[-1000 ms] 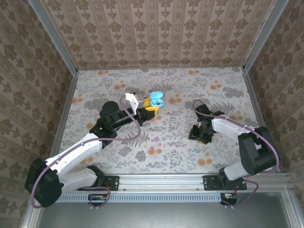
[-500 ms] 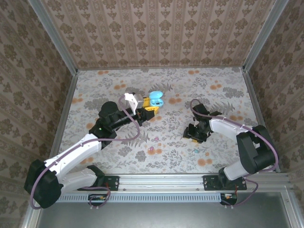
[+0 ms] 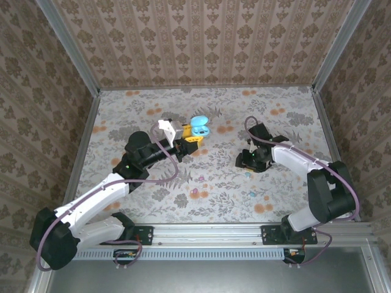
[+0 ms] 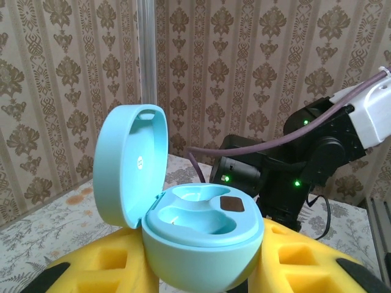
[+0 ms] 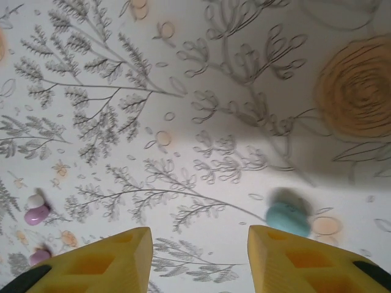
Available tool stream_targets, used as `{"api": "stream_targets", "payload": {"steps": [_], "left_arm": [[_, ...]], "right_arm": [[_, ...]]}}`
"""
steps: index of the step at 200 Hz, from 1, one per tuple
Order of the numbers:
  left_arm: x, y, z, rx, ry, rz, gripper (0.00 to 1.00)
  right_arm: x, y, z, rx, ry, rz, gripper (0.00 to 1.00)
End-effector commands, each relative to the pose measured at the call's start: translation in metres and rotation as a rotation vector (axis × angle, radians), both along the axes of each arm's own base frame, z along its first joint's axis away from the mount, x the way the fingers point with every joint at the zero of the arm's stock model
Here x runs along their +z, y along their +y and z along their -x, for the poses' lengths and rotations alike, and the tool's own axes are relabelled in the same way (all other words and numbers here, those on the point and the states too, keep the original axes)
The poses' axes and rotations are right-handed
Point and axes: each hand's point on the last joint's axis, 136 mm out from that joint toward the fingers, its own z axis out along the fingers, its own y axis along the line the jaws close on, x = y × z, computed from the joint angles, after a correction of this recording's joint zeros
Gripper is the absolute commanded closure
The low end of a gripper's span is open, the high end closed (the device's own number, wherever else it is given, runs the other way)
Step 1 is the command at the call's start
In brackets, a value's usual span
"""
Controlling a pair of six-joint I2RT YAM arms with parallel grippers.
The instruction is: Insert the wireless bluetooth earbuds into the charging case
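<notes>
A cyan earbud point(image 5: 287, 218) lies on the flowered surface point(image 5: 256, 79), just beside one fingertip of the right tool point(image 5: 198, 256), which hangs over it with its fingers apart and nothing between them. Pink earbuds point(image 5: 35, 210) lie well off to one side. The charging case point(image 4: 195, 229) is clamped in the left tool point(image 4: 204, 278), lid up. Its wells look empty, though the rim hides part of them. By that reading no bud is seated yet, so every pick and insertion is left to do.

A floral cloth point(image 3: 281, 116) with grey leaves and orange flowers covers the table. Walls with brown damask wallpaper point(image 3: 201, 43) stand around it, and aluminium posts point(image 3: 69, 46) are in the corners.
</notes>
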Motion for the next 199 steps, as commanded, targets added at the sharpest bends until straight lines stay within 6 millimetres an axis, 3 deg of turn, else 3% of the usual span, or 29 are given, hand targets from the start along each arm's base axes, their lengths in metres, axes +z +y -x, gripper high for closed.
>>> {"api": "stream_targets", "payload": {"steps": [1,55,152,199], "left_arm": [[0.018,0.001,0.005,-0.002,-0.043,0.015,0.71],[0.017,0.0,0.006,-0.003,-0.043,0.011,0.71],[0.016,-0.001,0.004,0.001,-0.039,0.004,0.7],[0.017,-0.003,0.003,-0.003,-0.042,0.002,0.7]], "right_arm": [[0.0,-0.017,-0.001,0.089,-0.007,0.108,0.54],[-0.021,-0.012,0.005,0.268,0.089,0.128,0.52],[-0.035,-0.017,0.023,0.353,0.193,0.177,0.61],[-0.041,-0.02,0.021,0.34,0.205,0.226,0.64]]}}
